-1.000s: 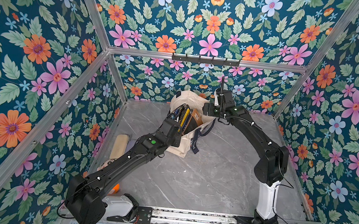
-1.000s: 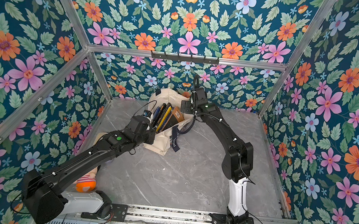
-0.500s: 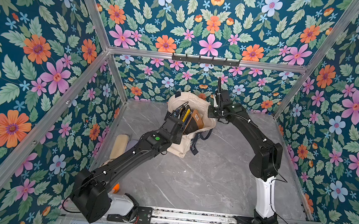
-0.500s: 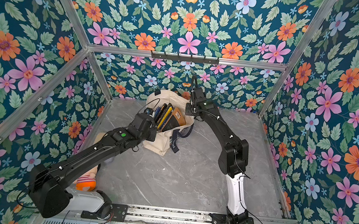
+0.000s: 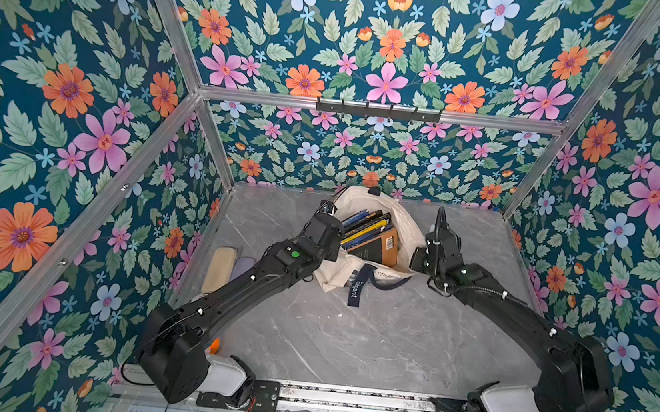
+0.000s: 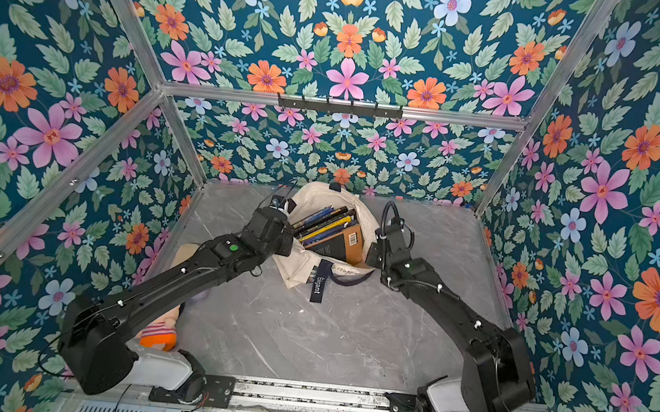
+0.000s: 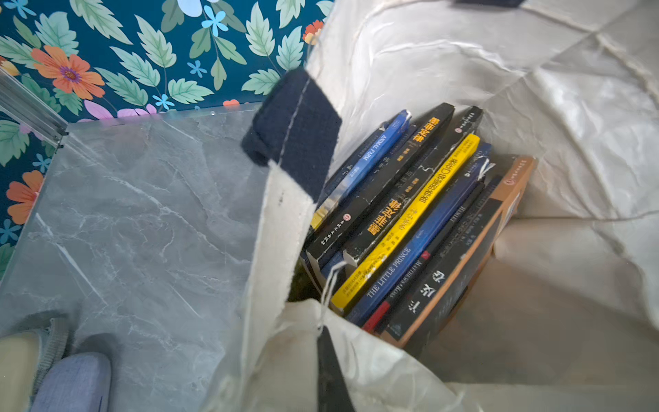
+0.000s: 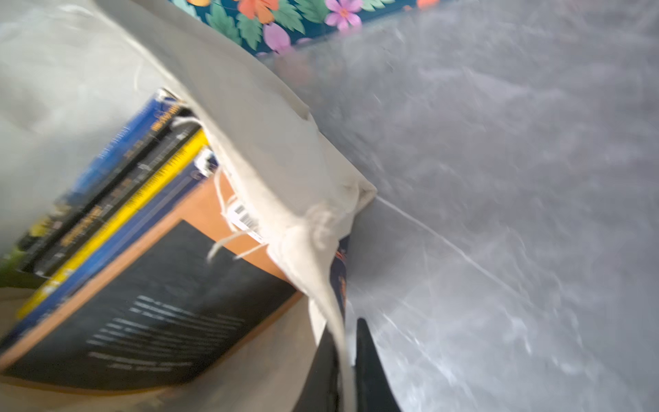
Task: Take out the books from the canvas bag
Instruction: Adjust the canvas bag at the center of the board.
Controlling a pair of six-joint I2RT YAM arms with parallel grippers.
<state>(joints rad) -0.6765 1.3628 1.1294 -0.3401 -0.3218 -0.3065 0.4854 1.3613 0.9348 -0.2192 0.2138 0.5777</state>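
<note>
The cream canvas bag (image 5: 406, 223) (image 6: 298, 265) stands at the back of the table, mouth spread wide. Several books (image 5: 367, 232) (image 6: 329, 232) stand packed inside, spines up, a brown-and-black one nearest the right wall. My left gripper (image 5: 330, 251) (image 7: 322, 356) is shut on the bag's left rim; cloth (image 7: 463, 71) drapes over its fingers. The books' spines (image 7: 410, 221) show just beyond it. My right gripper (image 5: 418, 260) (image 8: 347, 360) is shut on the bag's right rim, canvas (image 8: 267, 142) pinched between both fingers, beside the brown-and-black cover (image 8: 149, 292).
A navy handle strap (image 5: 355, 291) (image 7: 296, 132) hangs over the bag's front. Beige and lavender soft things (image 5: 221, 268) lie by the left wall. An orange striped thing (image 6: 158, 333) sits by the left arm's base. A hook rail (image 5: 378, 109) runs across the back wall.
My right gripper went from open to shut on the bag's right rim and moved forward and right with it, spreading the mouth. The left gripper kept its hold on the left rim.
</note>
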